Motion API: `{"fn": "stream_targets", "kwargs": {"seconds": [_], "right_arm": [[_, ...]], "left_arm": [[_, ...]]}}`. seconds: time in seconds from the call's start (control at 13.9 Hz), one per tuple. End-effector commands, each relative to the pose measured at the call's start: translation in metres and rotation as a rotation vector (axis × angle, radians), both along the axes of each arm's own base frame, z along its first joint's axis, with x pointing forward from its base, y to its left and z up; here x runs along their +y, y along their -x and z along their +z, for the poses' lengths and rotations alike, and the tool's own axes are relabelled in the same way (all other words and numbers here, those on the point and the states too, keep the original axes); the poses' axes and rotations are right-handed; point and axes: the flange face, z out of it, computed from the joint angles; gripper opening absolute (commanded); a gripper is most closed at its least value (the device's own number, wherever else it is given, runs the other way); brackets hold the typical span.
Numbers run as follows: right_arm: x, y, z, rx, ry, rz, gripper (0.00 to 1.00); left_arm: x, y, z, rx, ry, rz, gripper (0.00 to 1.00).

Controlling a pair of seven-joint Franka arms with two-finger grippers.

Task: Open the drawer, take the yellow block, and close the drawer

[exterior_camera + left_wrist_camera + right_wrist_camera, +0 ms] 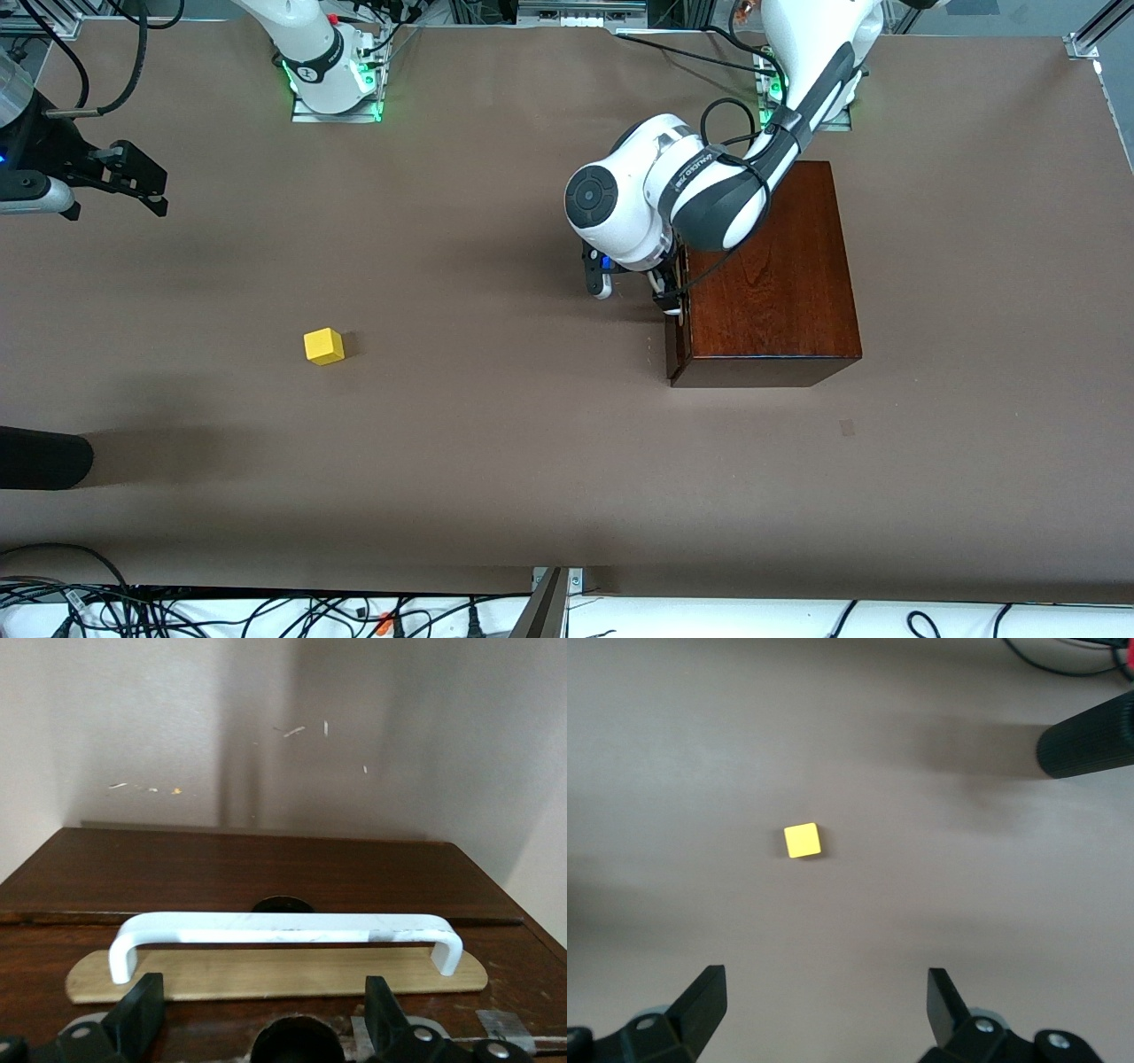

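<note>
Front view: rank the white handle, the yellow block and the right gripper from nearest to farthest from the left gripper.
1. white handle, at the left gripper, on the drawer front.
2. yellow block, on the open table, toward the right arm's end.
3. right gripper, waiting open over the table's edge.

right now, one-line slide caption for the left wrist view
Left hand, fingers open, faces the closed drawer and lines up with its white handle.

Open tabletop all around yellow block, wooden box well apart
</note>
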Motion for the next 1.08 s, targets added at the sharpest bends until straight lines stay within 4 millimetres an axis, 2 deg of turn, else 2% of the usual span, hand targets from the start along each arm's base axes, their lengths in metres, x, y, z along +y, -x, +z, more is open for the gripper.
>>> {"fn": "stream_targets", "kwargs": {"seconds": [0.0, 0.22, 0.36, 0.57, 0.72, 0.79, 0.93, 1.01], "right_arm": [[0.002, 0.0, 0.004, 0.011, -0.042, 0.004, 1.0], [0.003, -0.001, 0.002, 0.016, -0.045, 0.008, 1.0], [0.002, -0.003, -0.001, 0.022, -0.043, 0.006, 1.0], [0.003, -0.005, -0.003, 0.013, -0.045, 0.007, 1.0], [0.004, -0.01, -0.005, 0.002, -0.045, 0.007, 1.0], [0.002, -0.011, -0.005, -0.006, -0.047, 0.004, 1.0], [0.001, -0.011, -0.005, -0.006, -0.047, 0.003, 1.0], [0.002, -0.011, -0.005, -0.006, -0.047, 0.004, 1.0]], "left_arm": [[-0.021, 0.011, 0.029, -0.12, 0.019, 0.09, 1.0], [-0.055, 0.023, 0.062, -0.257, 0.068, 0.363, 1.0], [-0.061, 0.018, 0.1, -0.314, 0.131, 0.556, 1.0], [-0.053, 0.021, 0.16, -0.402, 0.189, 0.721, 1.0], [-0.036, 0.02, 0.201, -0.466, 0.227, 0.82, 1.0], [-0.021, 0.014, 0.216, -0.472, 0.237, 0.878, 1.0], [0.023, -0.005, 0.235, -0.431, 0.223, 0.994, 1.0], [0.05, -0.017, 0.254, -0.415, 0.242, 1.058, 1.0]]}}
